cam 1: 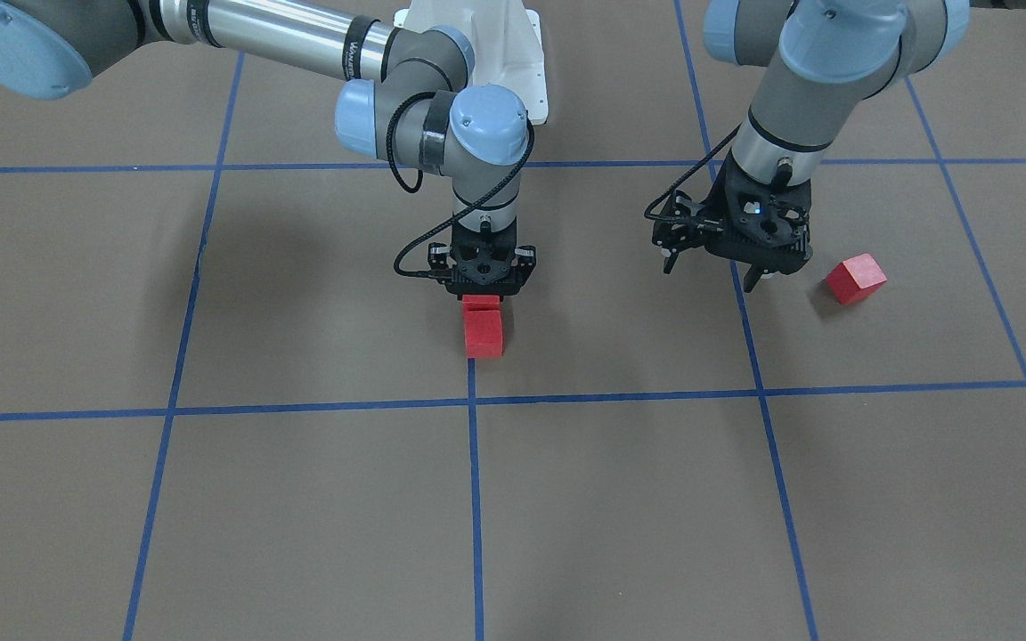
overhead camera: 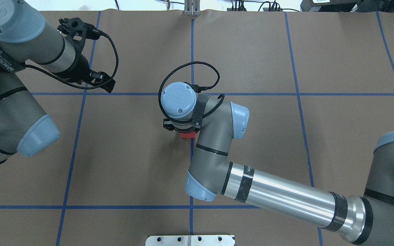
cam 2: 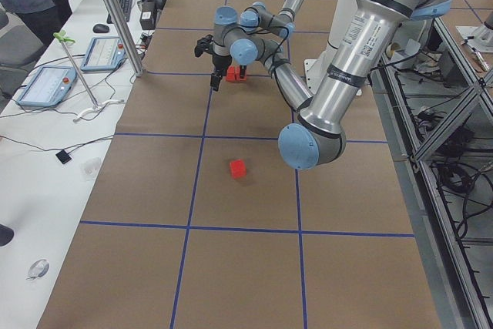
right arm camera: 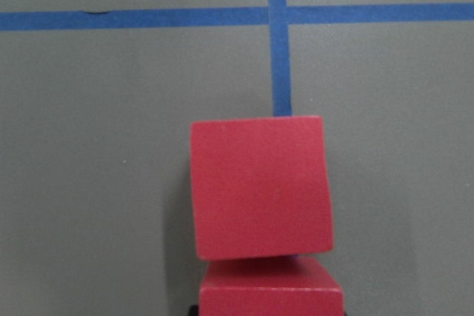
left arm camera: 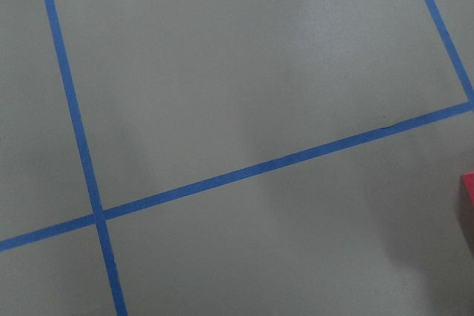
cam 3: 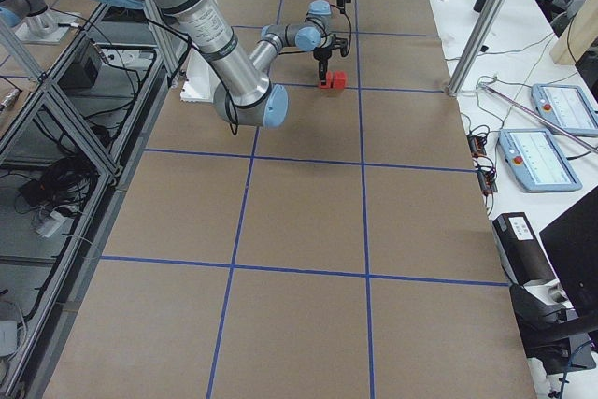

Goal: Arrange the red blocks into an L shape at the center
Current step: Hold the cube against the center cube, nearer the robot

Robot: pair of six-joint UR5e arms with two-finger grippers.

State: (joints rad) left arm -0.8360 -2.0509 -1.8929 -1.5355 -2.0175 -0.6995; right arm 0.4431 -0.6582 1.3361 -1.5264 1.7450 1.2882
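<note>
1. Counter [cam 1: 299, 499]: brown and matte, ruled into squares by blue tape [cam 1: 175, 356]. It is in every view I have.
2. Center [cam 1: 474, 378]: the patch on the middle tape line, below the white base [cam 1: 513, 53] in the front view. Two of the three blocks sit here.
3. Right arm [cam 1: 281, 36]: enters the front view from the upper left and bends down at mid-frame.
4. Left arm [cam 1: 798, 98]: drops in from the upper right of that view.
5. Left tool [cam 1: 711, 276]: fingers spread wide, holding nothing. It hangs above the counter over a tape line, right of mid-frame.
6. Right tool [cam 1: 484, 292]: points straight down at mid-frame, drawn in narrow on the first red block [cam 1: 480, 303].
7. Second red block [cam 1: 484, 333]: on the counter directly below the first in the front view and set against it. My right wrist view shows it slightly skewed, covering the tape line.
8. Third red block [cam 1: 856, 278]: alone at the right of the front view. It is near the left tool but apart from it, and turned askew to the grid.
</note>
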